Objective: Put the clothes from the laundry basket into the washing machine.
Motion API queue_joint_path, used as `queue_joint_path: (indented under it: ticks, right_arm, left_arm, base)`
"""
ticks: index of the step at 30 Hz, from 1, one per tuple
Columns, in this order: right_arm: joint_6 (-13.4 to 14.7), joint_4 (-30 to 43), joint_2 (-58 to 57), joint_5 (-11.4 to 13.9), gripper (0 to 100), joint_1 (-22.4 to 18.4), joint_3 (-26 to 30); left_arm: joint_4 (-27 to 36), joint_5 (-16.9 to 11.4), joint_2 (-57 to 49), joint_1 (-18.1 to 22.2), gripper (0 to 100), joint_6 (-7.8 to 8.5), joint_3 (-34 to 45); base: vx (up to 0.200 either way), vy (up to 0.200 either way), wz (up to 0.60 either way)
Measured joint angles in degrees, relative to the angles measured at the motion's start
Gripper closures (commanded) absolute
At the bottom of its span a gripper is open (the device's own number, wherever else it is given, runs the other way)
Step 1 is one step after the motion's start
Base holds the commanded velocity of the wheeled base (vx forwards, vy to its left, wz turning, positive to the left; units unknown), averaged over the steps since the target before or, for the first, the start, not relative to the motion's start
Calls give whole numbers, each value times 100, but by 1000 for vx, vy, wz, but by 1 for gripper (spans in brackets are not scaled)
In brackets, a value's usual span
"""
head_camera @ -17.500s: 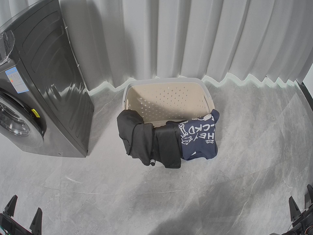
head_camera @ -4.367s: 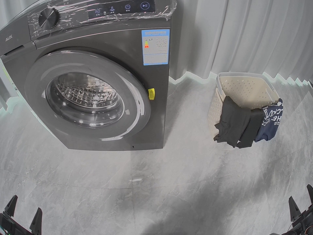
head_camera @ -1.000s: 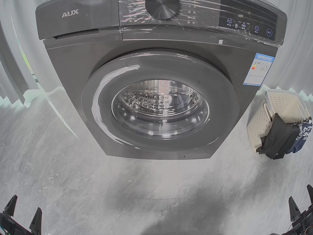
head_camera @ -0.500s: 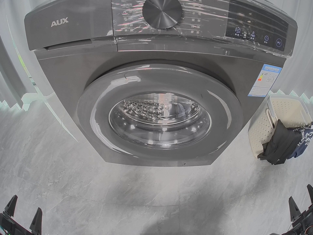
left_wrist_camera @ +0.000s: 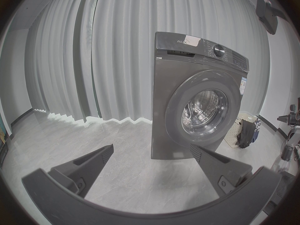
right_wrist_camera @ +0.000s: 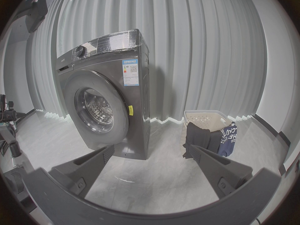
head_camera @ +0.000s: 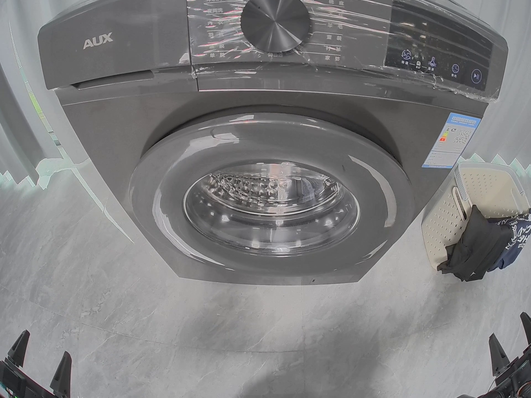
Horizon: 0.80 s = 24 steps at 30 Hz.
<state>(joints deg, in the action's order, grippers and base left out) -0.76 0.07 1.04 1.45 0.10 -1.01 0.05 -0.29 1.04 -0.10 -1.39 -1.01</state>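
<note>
The grey washing machine stands right in front of me, its round glass door closed, the steel drum showing through it. To its right on the floor sits the beige laundry basket. A black garment and a navy printed shirt hang over the basket's near rim. My left gripper is low at the left, open and holding nothing. My right gripper is low at the right, open too. Both are well short of the machine and the basket.
Grey marble-look floor stretches between me and the machine. Pleated white curtains hang behind the machine and the basket. The control panel is wrapped in plastic film.
The head view has swung from the basket to the washing machine and drawn closer to its door. The clothes still hang on the basket rim. Both grippers keep their pose.
</note>
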Motion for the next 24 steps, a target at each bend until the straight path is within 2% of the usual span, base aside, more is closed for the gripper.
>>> queue_joint_path:
  ticks: [9, 14, 18, 24]
  right_arm:
    - [16, -152, 0, 0, 0, 4, -24]
    - [32, -267, 69, 10, 0, 28, -675]
    - [21, -272, 579, 199, 0, 150, -1232]
    - [-66, -461, 1794, 492, 0, 508, -1408]
  left_arm:
    - [-2, -2, 0, 0, 0, 0, 0]
    - [-2, -2, 0, 0, 0, 0, 0]
    - [-2, 0, 0, 0, 0, 0, 0]
    - [-2, 0, 0, 0, 0, 2, 0]
  base:
    - [0, 0, 0]
    - [0, 0, 0]
    - [0, 0, 0]
    - [0, 0, 0]
